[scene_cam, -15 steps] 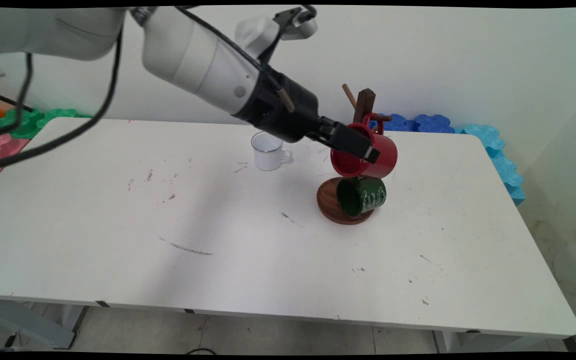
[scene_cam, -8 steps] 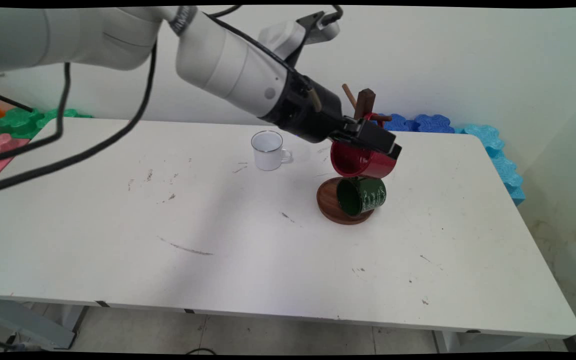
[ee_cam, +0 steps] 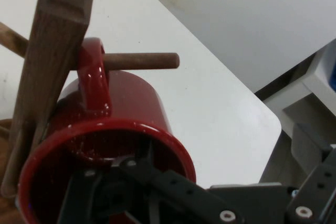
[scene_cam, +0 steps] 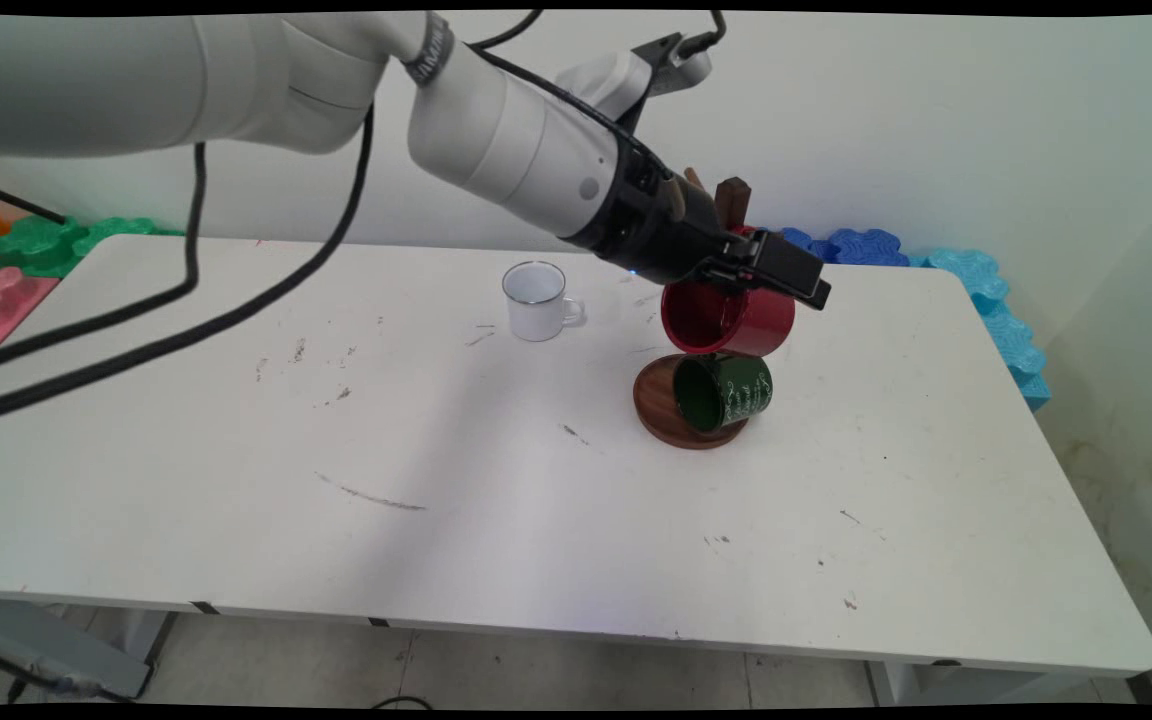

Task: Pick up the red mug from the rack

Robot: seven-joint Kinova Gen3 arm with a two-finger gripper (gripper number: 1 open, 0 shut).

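Observation:
A red mug (scene_cam: 731, 322) hangs by its handle on a peg (ee_cam: 139, 61) of the wooden mug tree (scene_cam: 731, 205), mouth turned towards the camera. My gripper (scene_cam: 771, 285) is at the mug's upper rim and stands open. In the hand view the red mug (ee_cam: 131, 108) fills the lower left. There my gripper (ee_cam: 210, 187) straddles the mug's wall, one finger inside the mouth and the other outside to the right. The mug's handle lies against the tree's post (ee_cam: 47, 77). A dark green mug (scene_cam: 726, 392) hangs lower on the tree, over its round base (scene_cam: 656, 405).
A small white enamel mug (scene_cam: 536, 300) stands upright on the table (scene_cam: 436, 450), left of the tree. Blue foam tiles (scene_cam: 866, 247) line the back right corner, green ones (scene_cam: 46, 240) the back left. Black cables hang from the arm over the table's left side.
My gripper has moved right and slightly up, from in front of the red mug's mouth to its upper rim. The red mug has hardly shifted on its peg.

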